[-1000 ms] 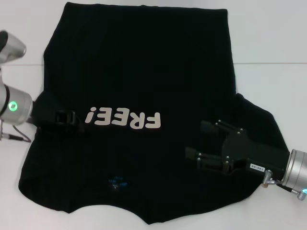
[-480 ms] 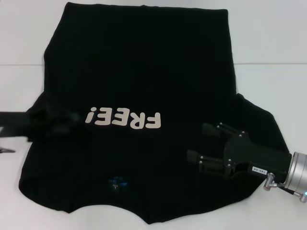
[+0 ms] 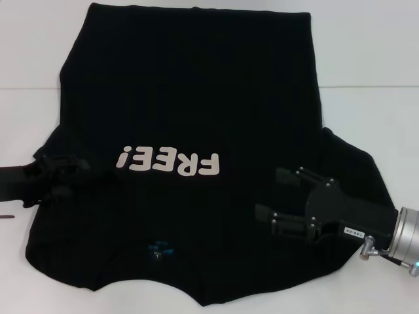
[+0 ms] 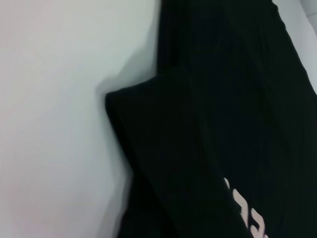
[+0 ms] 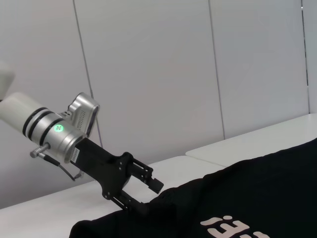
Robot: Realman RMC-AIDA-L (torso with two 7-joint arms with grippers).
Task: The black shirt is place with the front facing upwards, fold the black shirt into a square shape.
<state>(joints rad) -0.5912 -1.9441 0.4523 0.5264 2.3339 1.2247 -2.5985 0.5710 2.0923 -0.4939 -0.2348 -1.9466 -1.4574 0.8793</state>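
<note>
two grippers are seen over the black shirt (image 3: 196,131), which is spread flat, lettering up, across the white table (image 3: 366,52) and fills most of the head view from top centre to the lower edge. the white "free!" lettering (image 3: 168,161) is read upside down at mid-frame, and the blue neck label (image 3: 159,248) is found at lower centre, so the collar is placed toward the bottom of the frame.

the left gripper (image 3: 62,173) is seen at the left edge of the frame, at the shirt's left sleeve (image 3: 49,147). in the right wrist view its fingers (image 5: 154,186) are seen parted, with the lower one at the cloth's edge; whether cloth is pinched cannot be told. the right gripper (image 3: 272,196) is held at lower right over the right sleeve area, its jaws spread wide and nothing held.

the step in hand is judged to be the first fold: the sleeve sides are being taken up. next, a firm pinch on each sleeve edge is called for, then a lift and a carry inward toward the lettering.

bare table is left at upper left, upper right and mid-right. the hem (image 3: 196,8) is laid close to the top of the frame, and the shirt's lower edge is wholly in view at the bottom.
</note>
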